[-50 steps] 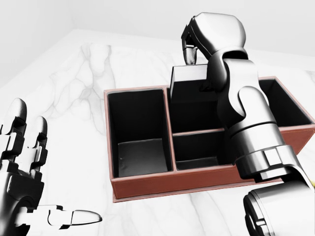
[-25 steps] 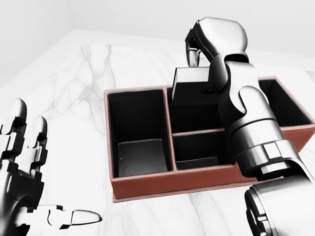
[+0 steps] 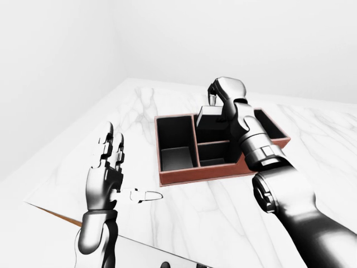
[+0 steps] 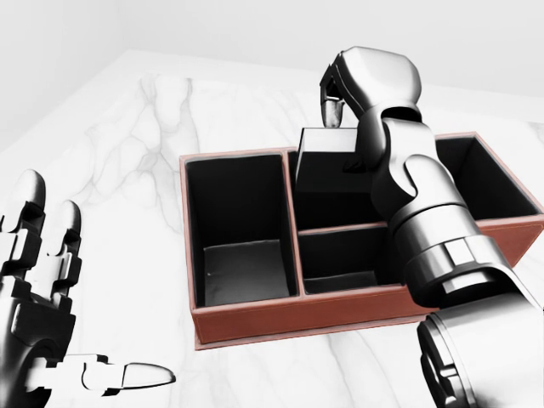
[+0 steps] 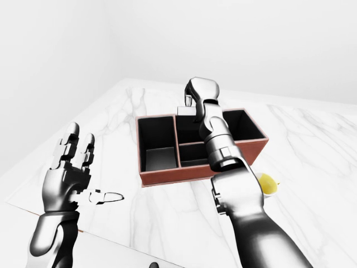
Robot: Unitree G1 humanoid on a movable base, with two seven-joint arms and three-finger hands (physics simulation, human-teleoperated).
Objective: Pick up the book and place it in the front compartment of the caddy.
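While right robot hand (image 4: 340, 106) grips book (image 4: 327, 157) above caddy (image 4: 255, 319) (upper middle compartment), left robot hand (image 4: 38, 289) open, marble table (image 4: 127, 144).

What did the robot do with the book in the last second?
The right hand, gripping the book, shifted a bit to the right in the head view and lowered the book slightly into the caddy, over the upper middle compartment. The grip held. The left hand stayed open and the caddy did not move.
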